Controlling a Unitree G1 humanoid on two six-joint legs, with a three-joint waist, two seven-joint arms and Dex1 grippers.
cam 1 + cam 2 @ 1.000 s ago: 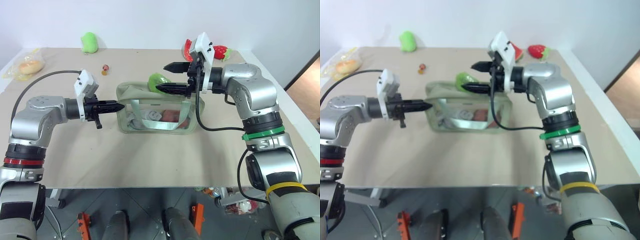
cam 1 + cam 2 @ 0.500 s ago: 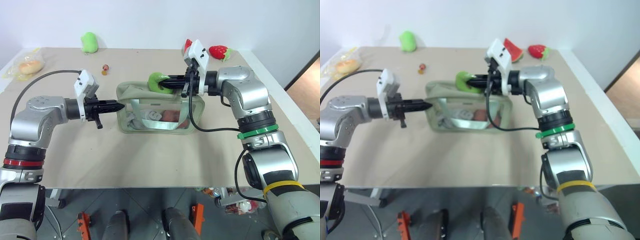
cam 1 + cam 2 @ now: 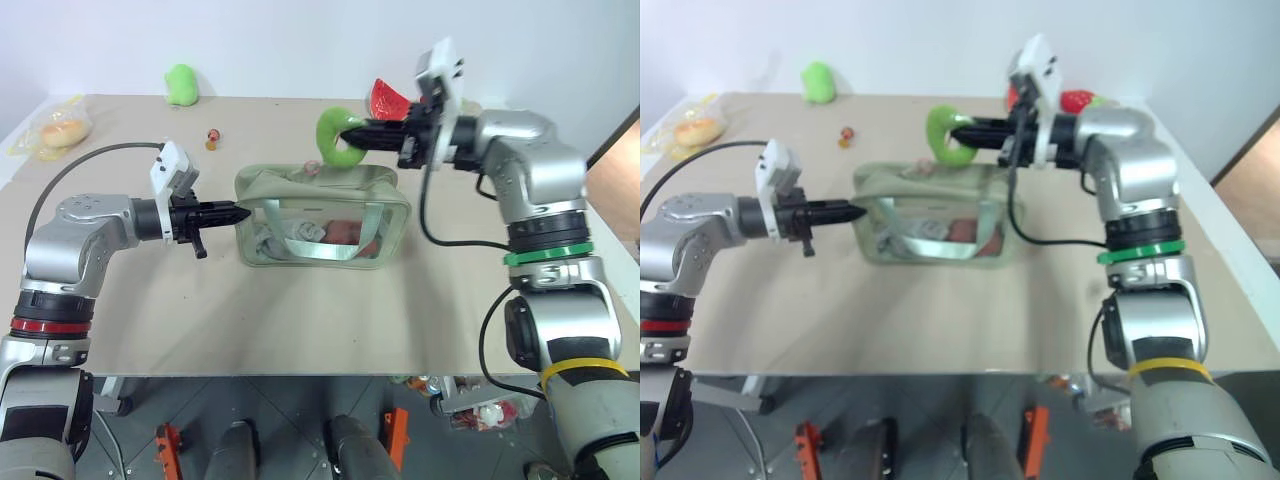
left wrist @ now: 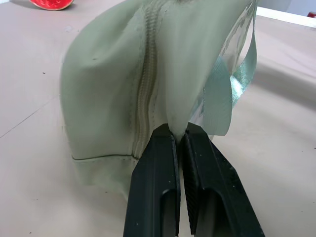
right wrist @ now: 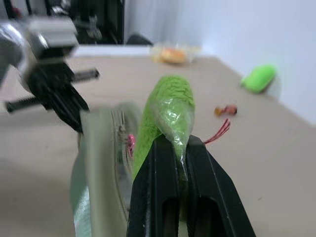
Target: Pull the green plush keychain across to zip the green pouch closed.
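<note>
On the worktop, left fingers (image 3: 238,212) pinch the green pouch (image 3: 322,215) at its left end while right fingers (image 3: 362,130), clamped on the green plush keychain (image 3: 335,136) above its far edge, risk slipping off the plush.

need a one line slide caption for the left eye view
Right gripper holds the green plush keychain above the green pouch while the left gripper pinches the pouch's end.

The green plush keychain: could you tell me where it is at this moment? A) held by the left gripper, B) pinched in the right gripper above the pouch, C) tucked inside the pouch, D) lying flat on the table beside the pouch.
B: the right gripper is shut on the green plush keychain, raised above the green pouch.
</note>
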